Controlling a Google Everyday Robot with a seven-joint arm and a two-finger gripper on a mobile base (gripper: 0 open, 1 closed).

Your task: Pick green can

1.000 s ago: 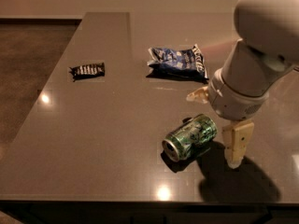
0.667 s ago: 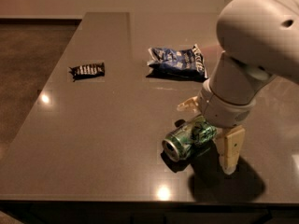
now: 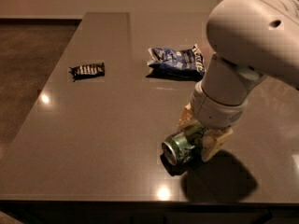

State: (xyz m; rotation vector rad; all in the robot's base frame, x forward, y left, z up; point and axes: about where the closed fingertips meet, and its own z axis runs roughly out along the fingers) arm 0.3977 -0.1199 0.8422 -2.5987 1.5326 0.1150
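Where the desk [image 3: 93, 139] runs toward its left edge, a small black wrapper bar [image 3: 87, 70] lies flat. A blue snack bag [image 3: 176, 61] sits farther right, toward the back edge. Near the front edge, right of the middle, the green can [image 3: 180, 147] lies on its side, silver top facing the front-left corner. The tool [image 3: 199, 135] is down over it, closing on the can from both sides.

hand [image 3: 200, 137] lowered around green can [image 3: 178, 147]
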